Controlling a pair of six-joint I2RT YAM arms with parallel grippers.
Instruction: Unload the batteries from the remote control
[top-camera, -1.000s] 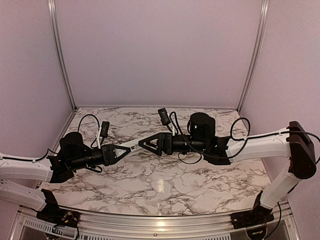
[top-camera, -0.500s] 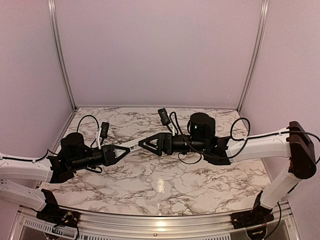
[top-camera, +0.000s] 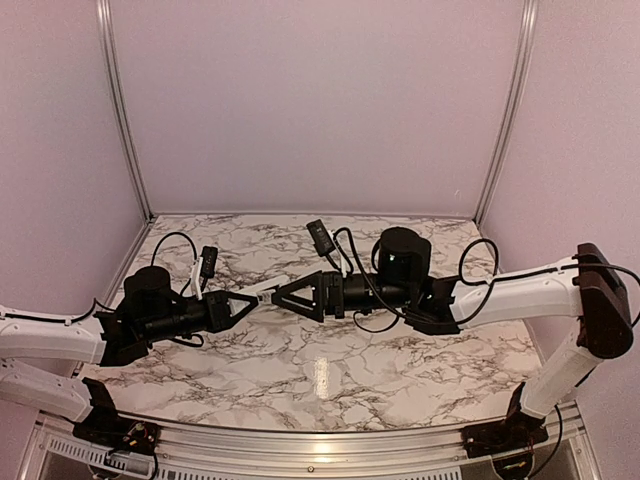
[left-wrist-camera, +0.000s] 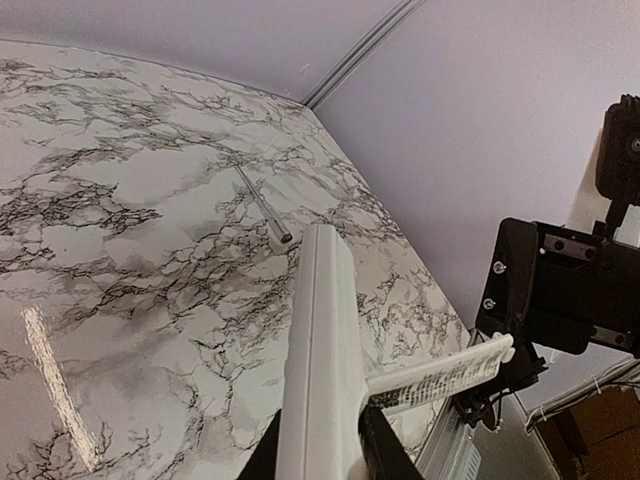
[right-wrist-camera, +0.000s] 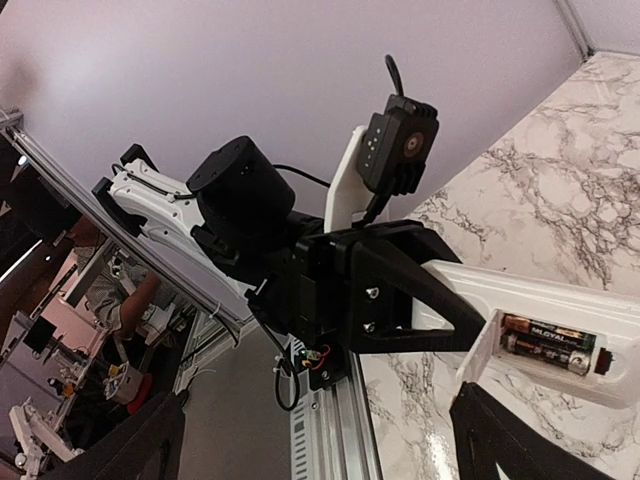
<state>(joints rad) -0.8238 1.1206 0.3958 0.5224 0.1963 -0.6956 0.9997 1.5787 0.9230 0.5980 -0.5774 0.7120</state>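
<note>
Two robot arms meet nose to nose above the middle of a white marble table (top-camera: 330, 375). The left gripper (top-camera: 254, 298) is clamped on one end of the remote (right-wrist-camera: 520, 288), a slim white bar held off the table. Its free end points across at the right arm.

The right gripper (top-camera: 282, 293) faces it with jaws spread wide and nothing in them. From above, its fingertips sit right beside the remote, short of its free end; whether they touch it cannot be made out.

The right wrist camera looks along the remote. Its two dark fingers (right-wrist-camera: 515, 440) frame the bottom corners of that view, well apart from each other. The remote lies off to the right, beyond the right-hand one.

The remote's compartment (right-wrist-camera: 600, 362) stands open on the side facing this camera. Both batteries (right-wrist-camera: 548, 341) lie in it side by side, lengthwise, dark with printed labels. A small white flap (right-wrist-camera: 481, 347) sticks out at the end of the recess nearest the left gripper. It seems to be the battery cover, swung aside.

One black triangular finger of the left gripper lies along the remote, and its tip stops at the flap. It leaves the batteries uncovered.

In the left wrist view a thin grey rod (left-wrist-camera: 262, 204) lies on the marble beyond the remote's tip, clear of both grippers. Black cables (top-camera: 352, 268) loop over the right wrist.
</note>
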